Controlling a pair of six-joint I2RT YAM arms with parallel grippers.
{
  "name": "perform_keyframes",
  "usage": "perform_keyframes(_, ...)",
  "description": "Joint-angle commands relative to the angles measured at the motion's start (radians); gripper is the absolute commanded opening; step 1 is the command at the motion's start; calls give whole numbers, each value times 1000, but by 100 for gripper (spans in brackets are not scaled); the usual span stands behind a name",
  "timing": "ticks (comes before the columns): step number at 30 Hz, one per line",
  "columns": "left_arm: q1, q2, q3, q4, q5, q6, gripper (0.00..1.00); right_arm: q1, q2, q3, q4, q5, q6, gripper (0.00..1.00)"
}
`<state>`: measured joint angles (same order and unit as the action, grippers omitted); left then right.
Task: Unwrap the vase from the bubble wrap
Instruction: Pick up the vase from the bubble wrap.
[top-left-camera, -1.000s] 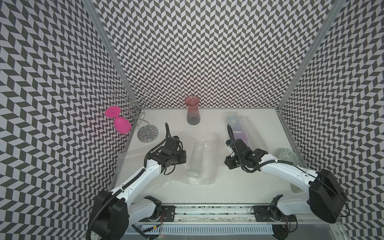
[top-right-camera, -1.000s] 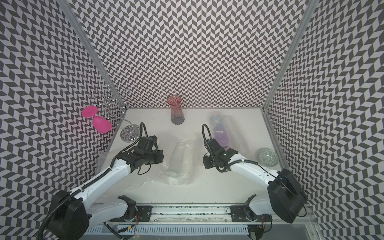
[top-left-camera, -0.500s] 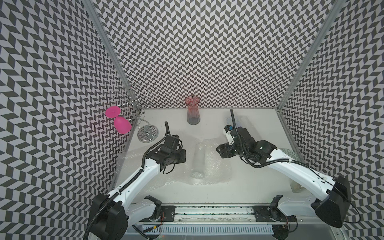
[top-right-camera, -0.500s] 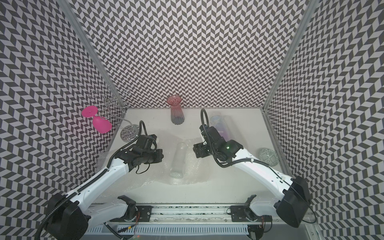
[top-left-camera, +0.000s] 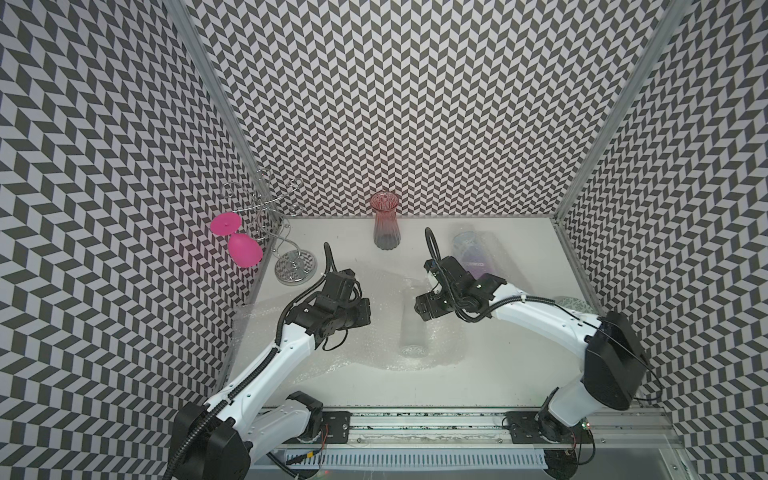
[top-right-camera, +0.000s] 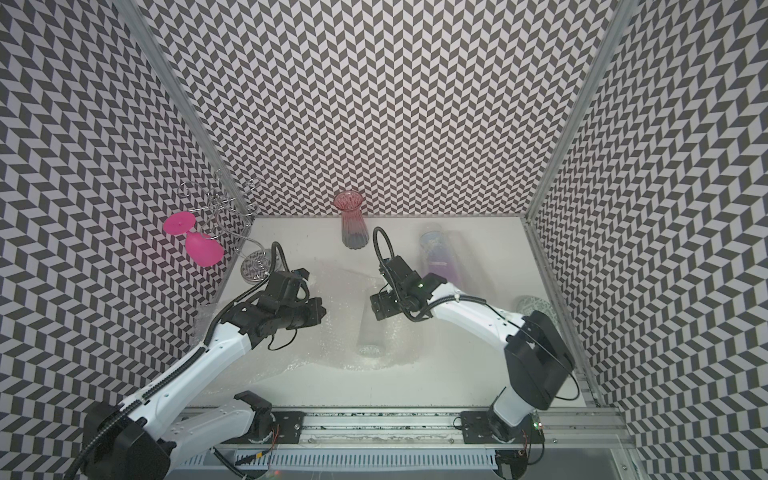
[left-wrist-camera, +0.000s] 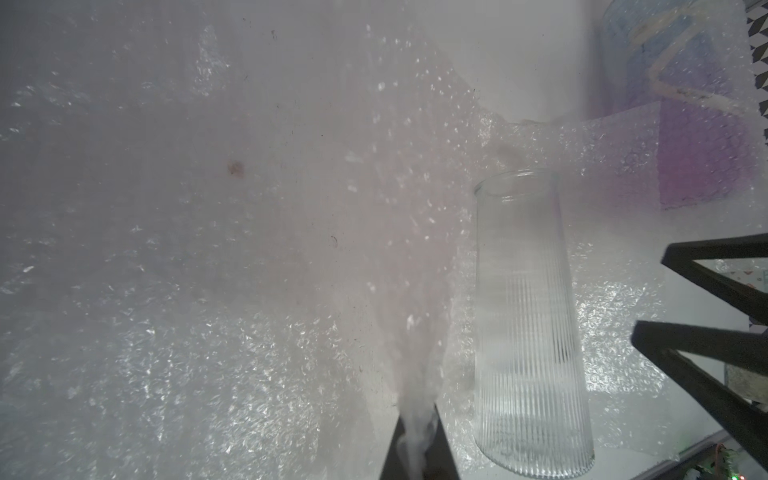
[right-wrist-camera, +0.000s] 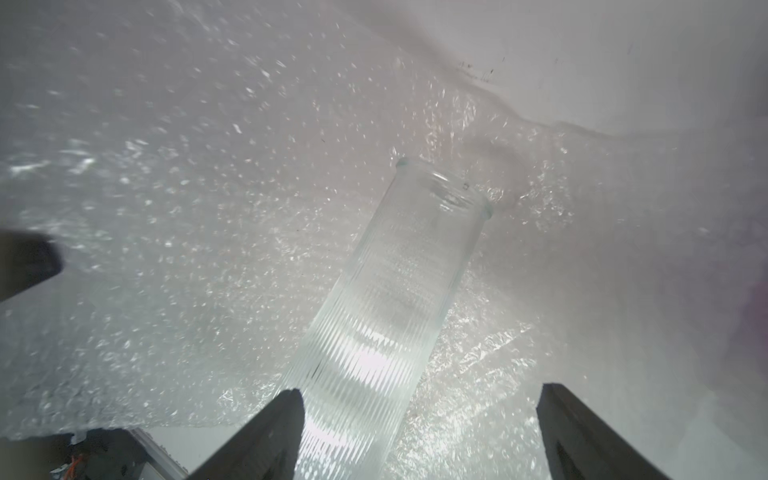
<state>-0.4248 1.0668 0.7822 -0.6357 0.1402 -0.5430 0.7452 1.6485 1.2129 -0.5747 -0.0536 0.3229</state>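
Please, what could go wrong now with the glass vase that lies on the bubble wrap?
1. The left gripper pinches the bubble wrap under the clear vase, which lies on its side; a hard pull might roll the glass away.
2. The right gripper hangs open close above the vase; closing off-centre on ribbed glass could let it slip.

In a top view, the left arm (top-left-camera: 266, 374) reaches up from lower left, the left gripper (top-left-camera: 365, 311) clamped on bubble wrap (left-wrist-camera: 411, 353). The right arm (top-left-camera: 540, 316) stretches from lower right toward centre, the right gripper (top-left-camera: 422, 309) spread wide, gripping nothing.
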Motion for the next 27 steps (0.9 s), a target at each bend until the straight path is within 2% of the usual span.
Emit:
perform_keyframes(1, 7, -25, -46, 56, 36, -48, 0, -40, 51, 36, 83, -75, 1, 91)
perform_keyframes(12, 40, -50, -110, 137, 51, -64, 0, -47, 321, 238, 39, -132, 32, 91)
perform_keyframes(17, 62, -47, -138, 202, 82, -57, 0, -38, 420, 330, -26, -95, 53, 90)
perform_keyframes(21, 74, -61, -169, 263, 115, -57, 0, -20, 507, 435, -115, -45, 64, 85)
perform_keyframes(24, 96, -83, -194, 297, 137, -49, 0, -8, 555, 494, -178, 1, 77, 76)
perform_keyframes(27, 130, -102, -219, 322, 172, -41, 0, -2, 573, 507, -219, 36, 91, 71)
